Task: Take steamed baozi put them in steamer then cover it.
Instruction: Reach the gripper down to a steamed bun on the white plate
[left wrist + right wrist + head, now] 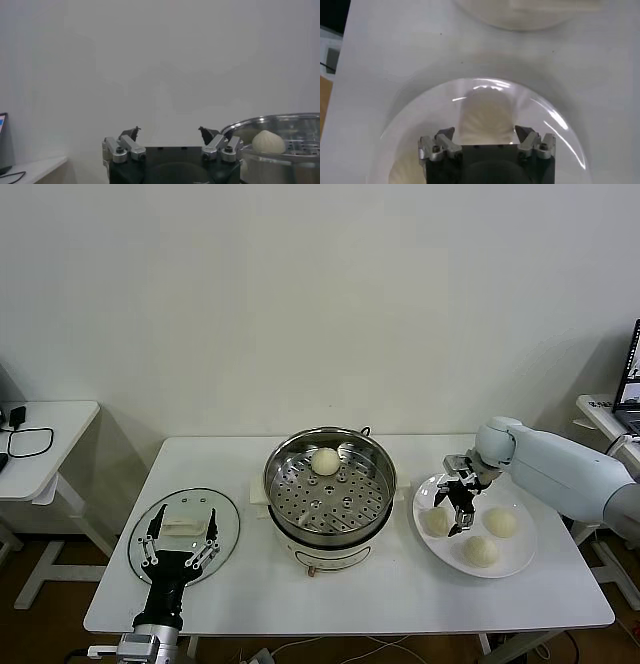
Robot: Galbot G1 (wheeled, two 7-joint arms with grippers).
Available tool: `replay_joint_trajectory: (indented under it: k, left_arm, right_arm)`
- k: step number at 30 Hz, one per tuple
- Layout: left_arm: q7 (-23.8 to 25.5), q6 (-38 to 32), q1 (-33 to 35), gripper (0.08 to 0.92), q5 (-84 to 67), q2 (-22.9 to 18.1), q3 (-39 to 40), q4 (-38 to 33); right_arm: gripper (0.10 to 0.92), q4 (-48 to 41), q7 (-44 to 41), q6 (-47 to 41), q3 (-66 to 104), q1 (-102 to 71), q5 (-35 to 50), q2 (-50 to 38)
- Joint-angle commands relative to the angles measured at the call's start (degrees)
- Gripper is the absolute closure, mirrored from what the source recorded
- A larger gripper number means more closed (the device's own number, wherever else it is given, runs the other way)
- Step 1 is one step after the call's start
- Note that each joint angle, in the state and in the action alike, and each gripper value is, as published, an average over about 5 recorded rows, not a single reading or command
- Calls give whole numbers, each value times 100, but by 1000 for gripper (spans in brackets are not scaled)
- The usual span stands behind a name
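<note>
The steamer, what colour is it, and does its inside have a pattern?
The steamer is shiny silver on a white base; its tray is dotted with round holes. Head view shows it best.

The right arm reaches in from the side, its wrist bent down, and the right gripper (461, 502) points downward with fingers spread apart. The left gripper (180, 539) is held high, pointing forward, fingers wide apart.

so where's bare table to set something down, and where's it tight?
Free: the table front strip before the steamer, and the back left corner behind the glass lid. Inside the steamer, one baozi sits at the back. Tight: the plate, with three buns and the open right tool; the open left tool covers the lid.
</note>
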Motion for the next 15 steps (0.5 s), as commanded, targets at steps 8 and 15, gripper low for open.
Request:
replay_joint_trajectory:
  k: [8,15]
  left_arm:
    - [-14,-4,-16,177,-33,3,-20,-34]
    - [-19,3,-6,177,-59,34,-25,-81]
  right_arm:
    - [349,59,209,-9,42,-85,-34,-13]
    - [380,407,6,-15,8,408,14,-215]
